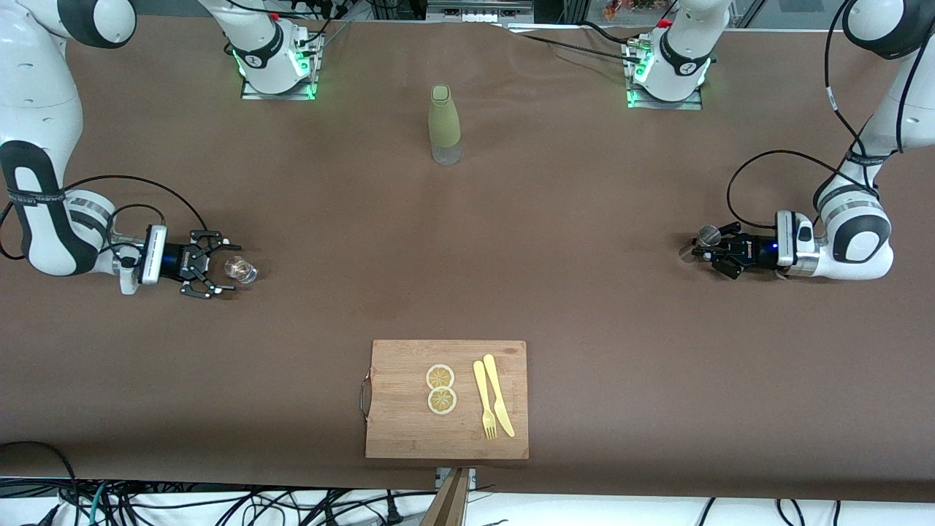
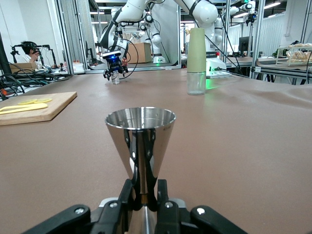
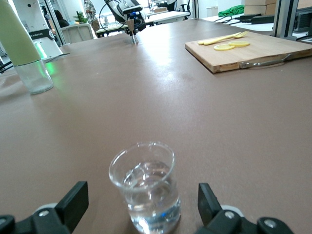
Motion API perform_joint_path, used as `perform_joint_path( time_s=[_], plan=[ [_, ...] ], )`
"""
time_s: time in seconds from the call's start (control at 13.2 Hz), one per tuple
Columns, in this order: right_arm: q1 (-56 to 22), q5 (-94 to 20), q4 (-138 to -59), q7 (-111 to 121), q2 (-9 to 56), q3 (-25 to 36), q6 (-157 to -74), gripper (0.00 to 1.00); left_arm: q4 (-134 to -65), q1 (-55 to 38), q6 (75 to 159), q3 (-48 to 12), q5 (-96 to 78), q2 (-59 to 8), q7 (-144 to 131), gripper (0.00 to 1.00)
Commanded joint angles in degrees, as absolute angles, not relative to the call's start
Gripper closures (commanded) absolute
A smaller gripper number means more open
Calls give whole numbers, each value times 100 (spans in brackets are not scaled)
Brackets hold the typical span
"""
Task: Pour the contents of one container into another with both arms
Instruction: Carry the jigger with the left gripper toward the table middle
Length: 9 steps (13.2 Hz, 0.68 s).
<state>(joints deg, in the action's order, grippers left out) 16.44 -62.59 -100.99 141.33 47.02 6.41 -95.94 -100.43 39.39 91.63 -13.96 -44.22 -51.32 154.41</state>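
Observation:
A small clear glass holding some water stands on the brown table toward the right arm's end. My right gripper sits low at the table, open, its fingers apart on either side of the glass without touching it. Toward the left arm's end, my left gripper is shut on the narrow waist of a steel jigger, which stands upright with its open cup on top. What is inside the jigger is hidden.
A green bottle with a clear base stands mid-table near the arm bases. A wooden cutting board nearer the front camera carries two lemon slices, a yellow fork and a yellow knife.

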Motion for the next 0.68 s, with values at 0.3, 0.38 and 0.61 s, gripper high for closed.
perform_joint_path(
  time_s=[0.3, 0.38, 0.61],
  plan=[
    [1679, -6425, -10063, 14273, 4834, 527, -9466, 0, -10107, 4086, 9054, -1389, -4579, -5115, 15628, 100],
    [1679, -6434, -10063, 14317, 4851, 527, -9448, 0, -10055, 4104, 9009, -1389, -4570, -5080, 15540, 100],
    [1635, -6548, -10063, 14379, 4913, 519, -9431, 0, -9879, 4140, 8763, -1397, -4544, -5062, 15328, 100]
  ],
)
